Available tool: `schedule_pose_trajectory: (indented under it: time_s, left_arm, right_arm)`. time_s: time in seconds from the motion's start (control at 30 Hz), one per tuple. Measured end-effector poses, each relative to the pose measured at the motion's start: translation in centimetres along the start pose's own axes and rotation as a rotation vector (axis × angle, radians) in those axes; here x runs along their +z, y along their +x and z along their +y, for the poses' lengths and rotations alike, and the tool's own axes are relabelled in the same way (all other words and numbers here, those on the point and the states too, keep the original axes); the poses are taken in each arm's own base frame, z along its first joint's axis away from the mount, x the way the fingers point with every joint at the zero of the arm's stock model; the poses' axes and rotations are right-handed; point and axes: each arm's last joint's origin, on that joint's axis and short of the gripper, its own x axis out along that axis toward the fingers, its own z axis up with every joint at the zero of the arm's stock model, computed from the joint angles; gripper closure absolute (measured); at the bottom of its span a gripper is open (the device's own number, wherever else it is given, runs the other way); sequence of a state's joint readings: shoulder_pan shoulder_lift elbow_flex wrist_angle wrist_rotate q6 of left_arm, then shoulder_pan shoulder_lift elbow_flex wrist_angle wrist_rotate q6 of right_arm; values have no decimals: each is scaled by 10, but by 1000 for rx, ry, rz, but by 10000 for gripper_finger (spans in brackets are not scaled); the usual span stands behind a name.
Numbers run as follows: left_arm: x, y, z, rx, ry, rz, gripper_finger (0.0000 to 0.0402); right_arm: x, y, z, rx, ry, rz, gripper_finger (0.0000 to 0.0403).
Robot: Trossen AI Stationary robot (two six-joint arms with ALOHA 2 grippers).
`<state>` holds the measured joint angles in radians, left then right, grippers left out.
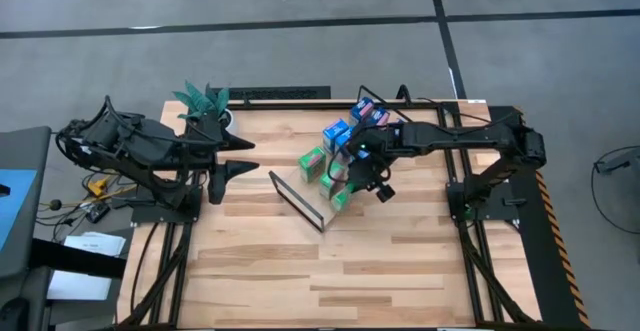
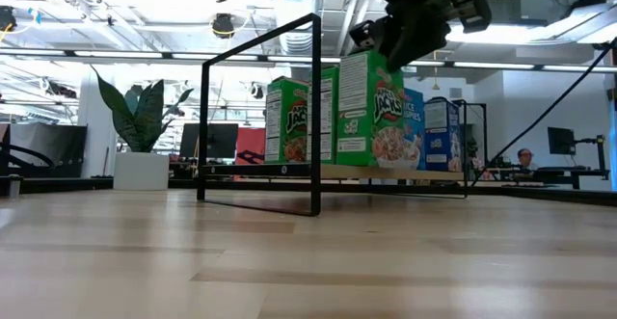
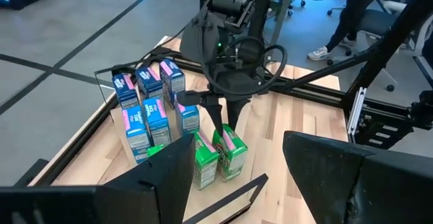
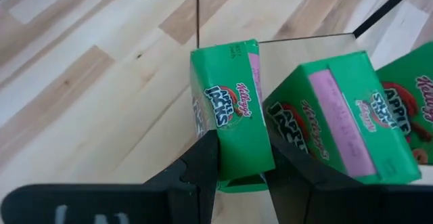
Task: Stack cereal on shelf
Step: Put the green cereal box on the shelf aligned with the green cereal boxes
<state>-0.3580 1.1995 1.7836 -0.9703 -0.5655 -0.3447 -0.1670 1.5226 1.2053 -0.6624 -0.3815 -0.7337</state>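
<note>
1. High view: the right gripper (image 1: 345, 183) hangs over the near end of the long light-wood shelf with thin black wire frame ends (image 1: 296, 200), its jaws pinched on a small green cardboard cereal box (image 1: 343, 197). The shelf runs from about 7 o'clock to 1 o'clock across the table middle, carrying more green boxes (image 1: 313, 162) and bright blue boxes (image 1: 336, 133) toward its far end. The left gripper (image 1: 243, 166) waits at 9 o'clock of the shelf, well apart from it, fingers spread and empty. A green potted plant (image 1: 205, 102) stands at its 12 o'clock.

2. Low view: the held green box (image 2: 372, 109) stands upright at the shelf board (image 2: 289, 170); whether its base touches the board I cannot tell. A second green box (image 2: 286, 119) stands at its 9 o'clock, blue boxes (image 2: 442, 134) at 3 o'clock.

3. Left wrist view: the right gripper (image 3: 224, 119) comes straight down on the green pair (image 3: 218, 155), with blue boxes (image 3: 149, 105) in rows behind.

4. Right wrist view: both dark fingers (image 4: 203, 160) clamp the broad faces of the green box (image 4: 230, 116); a neighbouring green box (image 4: 345, 122) sits just beside, almost touching.

5. Judgement for this step: keep the box upright, settle it flat on the board clear of the wire frame (image 4: 197, 11), square to its neighbour, then release gently and lift straight up so neither box tips.
</note>
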Motion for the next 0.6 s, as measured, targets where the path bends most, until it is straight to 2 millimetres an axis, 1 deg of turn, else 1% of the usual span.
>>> schedule_pose_trajectory:
  time_s: [0.13,0.37,0.6]
  left_arm:
    - [0,-1,1,6,-2,-4,187]
    - [0,-1,1,21,-6,-10,187]
    - [0,-1,1,21,-5,-10,187]
  right_arm:
    - [-1,-1,-4,-21,-13,-7,269]
    - [-4,-11,-16,-74,-9,-1,269]
    - [-7,-13,-19,-64,15,-8,269]
